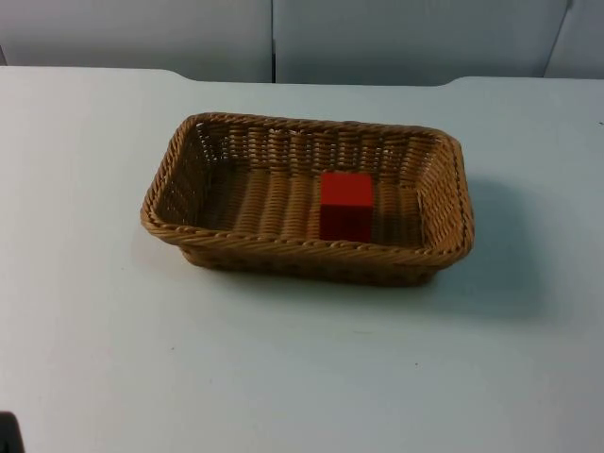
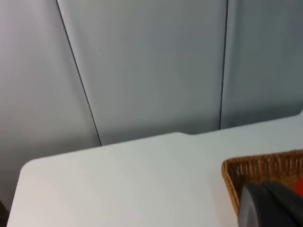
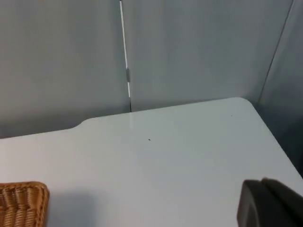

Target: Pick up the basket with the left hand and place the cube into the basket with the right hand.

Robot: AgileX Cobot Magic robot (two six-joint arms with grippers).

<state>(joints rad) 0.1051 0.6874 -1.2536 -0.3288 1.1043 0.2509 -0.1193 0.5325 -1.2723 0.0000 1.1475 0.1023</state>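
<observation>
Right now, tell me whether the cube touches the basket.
Touching. In the top view the cube stands on the floor of the basket, clear of its walls.

You had a tan-brown wicker basket (image 1: 283,250), woven in close ribbed rows, holding a plain red cube (image 1: 346,206). Your worktop (image 1: 302,368) was plain white, the partition wall (image 1: 406,38) pale grey, and each fingertip black.
</observation>
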